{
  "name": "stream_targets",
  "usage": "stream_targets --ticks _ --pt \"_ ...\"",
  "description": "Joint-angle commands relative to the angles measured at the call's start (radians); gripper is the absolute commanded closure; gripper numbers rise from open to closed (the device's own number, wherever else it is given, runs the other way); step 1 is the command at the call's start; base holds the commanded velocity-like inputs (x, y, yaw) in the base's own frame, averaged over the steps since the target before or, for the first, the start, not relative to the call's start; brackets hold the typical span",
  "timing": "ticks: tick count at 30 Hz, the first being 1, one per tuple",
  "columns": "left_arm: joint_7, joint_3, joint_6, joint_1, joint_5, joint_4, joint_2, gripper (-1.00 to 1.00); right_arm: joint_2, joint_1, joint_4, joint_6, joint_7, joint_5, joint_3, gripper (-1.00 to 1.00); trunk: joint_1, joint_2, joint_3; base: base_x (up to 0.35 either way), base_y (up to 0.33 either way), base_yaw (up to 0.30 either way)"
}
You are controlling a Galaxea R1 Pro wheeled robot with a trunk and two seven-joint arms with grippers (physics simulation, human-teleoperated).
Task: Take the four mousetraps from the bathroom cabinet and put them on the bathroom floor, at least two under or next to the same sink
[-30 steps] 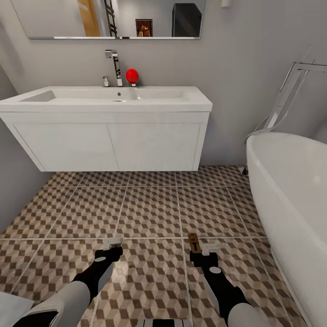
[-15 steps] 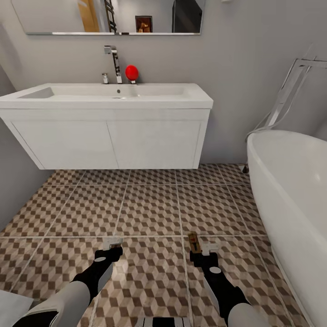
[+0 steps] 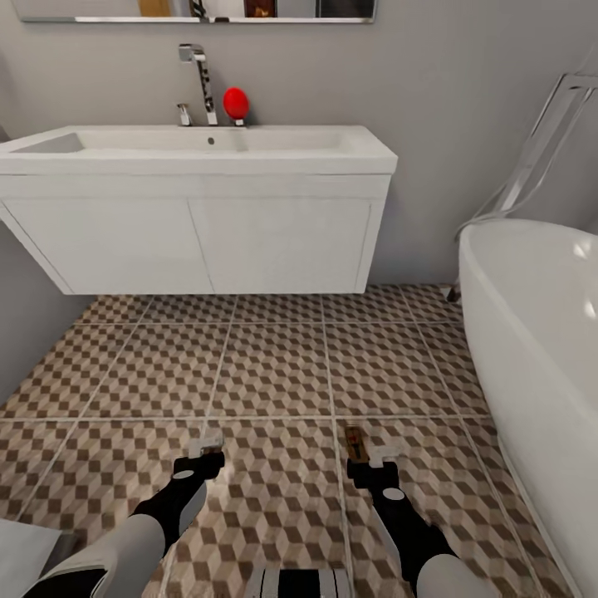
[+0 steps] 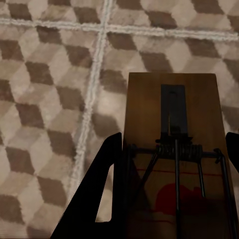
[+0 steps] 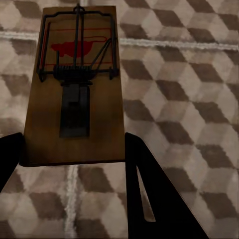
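Note:
Each of my grippers holds a brown wooden mousetrap above the cube-patterned bathroom floor (image 3: 274, 365). The left gripper (image 3: 205, 453) is shut on a mousetrap (image 4: 172, 124), whose red mark and wire lie close to the camera between the dark fingers (image 4: 99, 199). The right gripper (image 3: 367, 457) is shut on another mousetrap (image 3: 355, 440), which sticks out forward from it. In the right wrist view that mousetrap (image 5: 74, 84) has its red mark at the far end, over the floor (image 5: 189, 74). The white bathroom sink (image 3: 199, 154) on its boxy vanity, with a chrome tap (image 3: 197, 75), hangs on the wall ahead.
A white oval bathtub (image 3: 540, 332) fills the right side, with a chrome pipe (image 3: 540, 141) leaning behind it. A red ball-like object (image 3: 236, 102) sits on the sink's back ledge. A grey wall (image 3: 25, 316) closes the left side. Open tiles stretch between me and the vanity.
The whole view has shifted: the sink and mirror sit higher in the picture and the sink looks slightly larger, so the camera moved. Both grippers keep their mousetraps and their places in the view.

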Motion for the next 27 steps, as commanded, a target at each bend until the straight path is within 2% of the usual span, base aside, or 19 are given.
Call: stream_targets --ticks 1,12,18,23,25,27 --pt "0.003 0.007 -0.002 -0.001 -0.007 0.001 -0.001 1.0 0.001 0.0 0.0 -0.001 0.003 0.007 -0.007 1.0 0.0 -0.001 -0.006 0.0 0.0 0.0" --pt "0.003 0.007 -0.002 -0.001 -0.007 0.002 -0.001 1.0 0.001 0.0 0.001 -0.001 0.003 0.007 -0.007 1.0 0.005 -0.003 -0.059 0.0 0.0 0.0" --pt "0.003 0.007 -0.003 -0.001 -0.008 0.002 0.001 1.0 0.001 0.0 0.001 -0.006 0.003 0.007 -0.007 1.0 0.005 -0.003 -0.06 0.0 0.0 0.0" --pt "0.003 0.008 -0.018 -0.001 -0.009 -0.002 0.003 1.0 0.001 0.0 0.001 -0.09 0.004 0.01 -0.006 1.0 0.005 -0.003 -0.061 0.0 0.0 0.0" --pt "0.003 0.009 -0.046 -0.001 -0.009 -0.015 0.001 1.0 0.001 0.0 0.0 -0.115 0.004 0.023 0.006 1.0 0.005 -0.003 -0.061 0.0 0.0 0.0" --pt "0.003 0.009 -0.06 -0.001 -0.008 -0.097 -0.004 1.0 0.001 -0.001 -0.012 -0.124 0.003 0.058 0.044 1.0 0.005 -0.003 -0.061 0.0 0.0 0.0"
